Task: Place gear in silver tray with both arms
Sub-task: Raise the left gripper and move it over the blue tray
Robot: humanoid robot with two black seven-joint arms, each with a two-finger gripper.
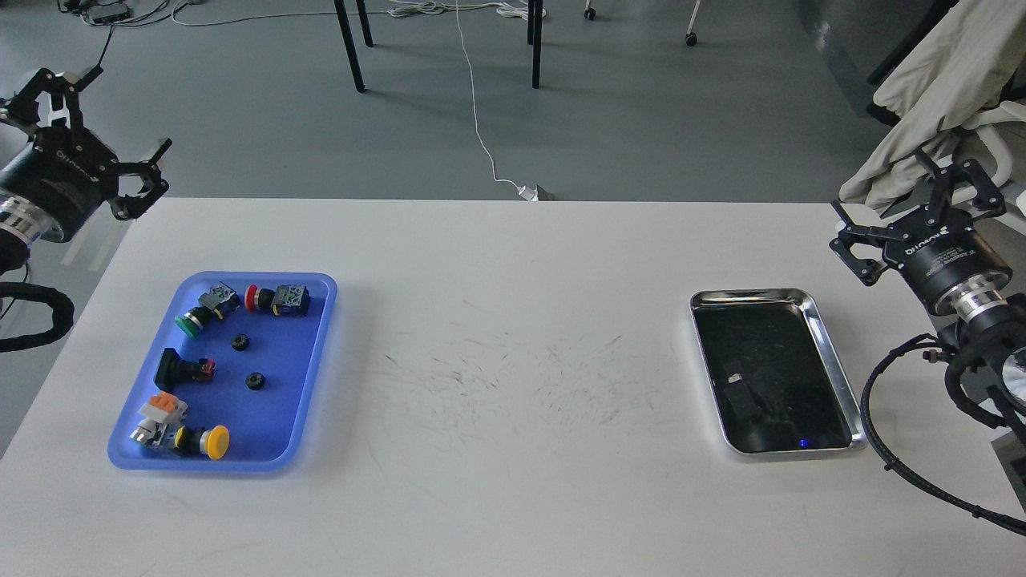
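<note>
Two small black gears [239, 342] [255, 381] lie in the blue plastic tray [284, 401] at the table's left. The silver tray [826, 336] sits at the right, its dark mirror bottom showing only reflections. My left gripper [134, 106] is open and empty, beyond the table's far left corner, well up and left of the blue tray. My right gripper [878, 180] is open and empty, raised just behind and to the right of the silver tray.
The blue tray also holds a red [252, 297], a green [189, 322], a yellow [214, 441] and a black [178, 368] push-button switch and an orange-topped part [163, 406]. Beige cloth [930, 80] hangs at the far right. Table legs and cables are on the floor behind.
</note>
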